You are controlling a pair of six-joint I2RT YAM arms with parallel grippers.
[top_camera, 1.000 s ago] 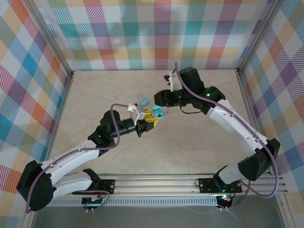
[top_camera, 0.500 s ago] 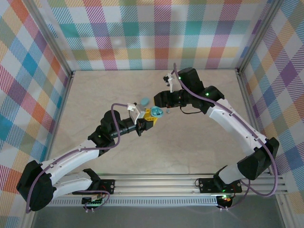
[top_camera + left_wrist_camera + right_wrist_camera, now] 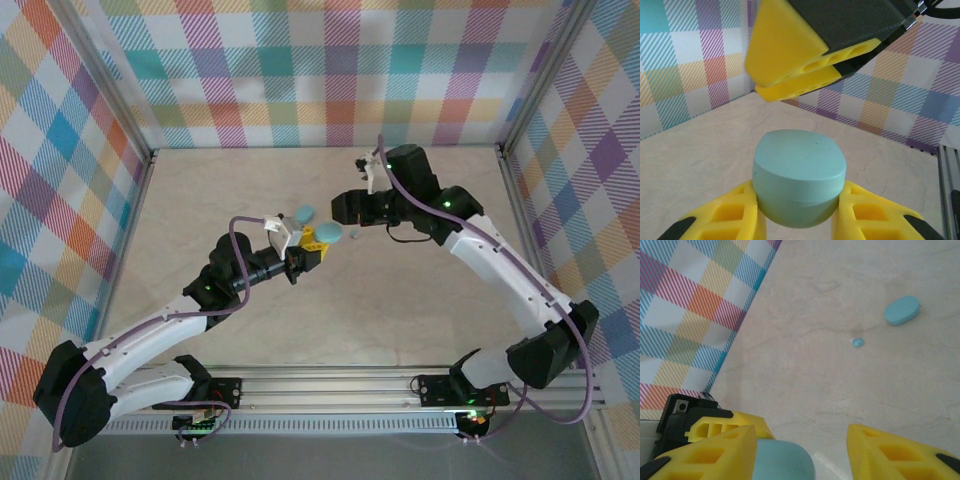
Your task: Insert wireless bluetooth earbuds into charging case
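left wrist: left gripper clamps the charging case; right gripper nearby, jaws apart.

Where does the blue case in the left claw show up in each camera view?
Top: case near the centre, at the tip of the left claw.
Left wrist: case at bottom centre, clamped between the yellow fingers.
Right wrist: case at the bottom edge, left of centre.
Landmark: the loose blue oval, up-left of the case from above and at upper right in the right wrist view.
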